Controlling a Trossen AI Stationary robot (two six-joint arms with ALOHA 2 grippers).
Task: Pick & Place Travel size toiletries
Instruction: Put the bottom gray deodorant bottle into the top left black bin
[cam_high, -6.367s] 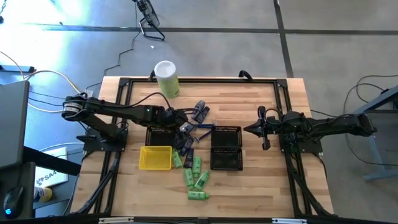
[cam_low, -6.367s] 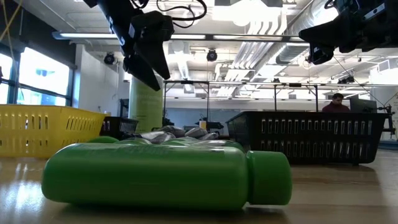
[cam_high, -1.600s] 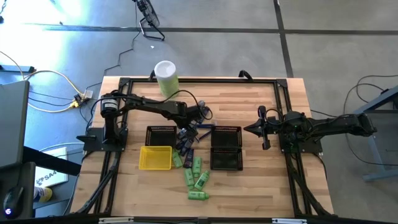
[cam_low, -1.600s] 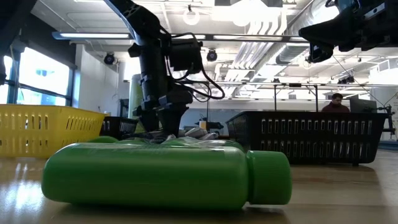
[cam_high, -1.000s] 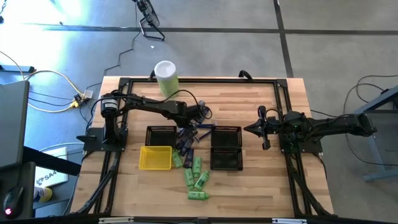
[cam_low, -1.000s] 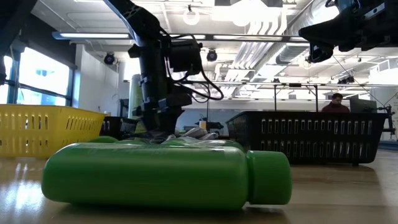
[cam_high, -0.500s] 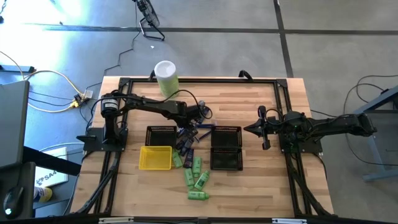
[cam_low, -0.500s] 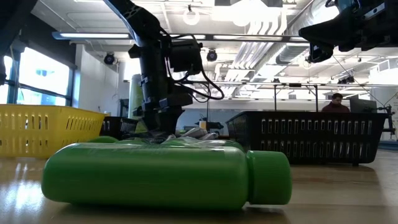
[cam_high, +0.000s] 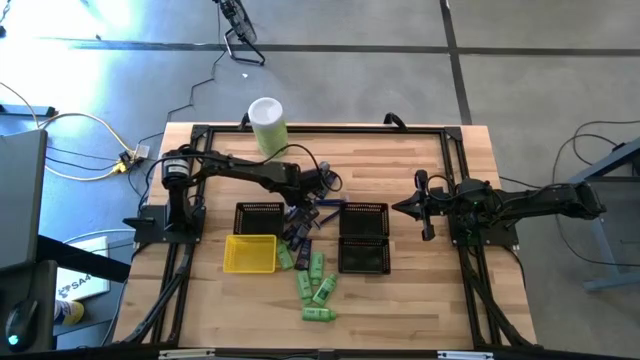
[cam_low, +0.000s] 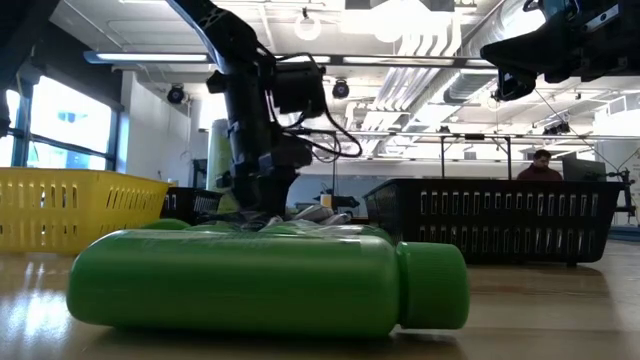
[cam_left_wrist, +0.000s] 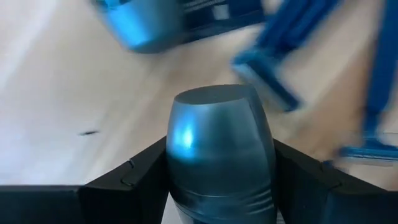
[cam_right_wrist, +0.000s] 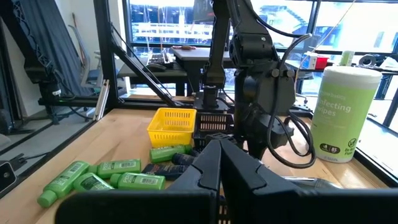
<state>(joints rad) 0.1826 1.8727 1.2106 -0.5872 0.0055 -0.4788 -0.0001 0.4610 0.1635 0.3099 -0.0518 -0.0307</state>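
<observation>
showing a pick in hand: the left gripper (cam_high: 322, 184) is lowered over the far end of the pile of toiletries at the table's (cam_high: 420, 290) middle, and in the left wrist view its jaws stand partway open with a grey-blue tube (cam_left_wrist: 214, 146) between them, a grip by the look of it, though whether the tube has left the table cannot be told. blue razors (cam_left_wrist: 317, 56) and another bluish tube (cam_left_wrist: 140, 25) lie just beyond it. the right gripper (cam_high: 408, 207) waits above the right side of the table, jaws closed on nothing. green bottles (cam_high: 315, 285) lie loose toward the near edge, with dark tubes (cam_high: 297, 235) heaped between the three black baskets. the yellow tray (cam_high: 250, 254), the left black basket (cam_high: 259, 214) and the two right black baskets (cam_high: 362, 238) appear to hold little or nothing from above, though the mesh floors make small dark items hard to rule out. the pale-green canister (cam_high: 269, 126) stands at the far edge. judged from this, the task is at an early stage: nearly all items seem to remain unsorted, and the held tube has yet to be carried to a container.
</observation>
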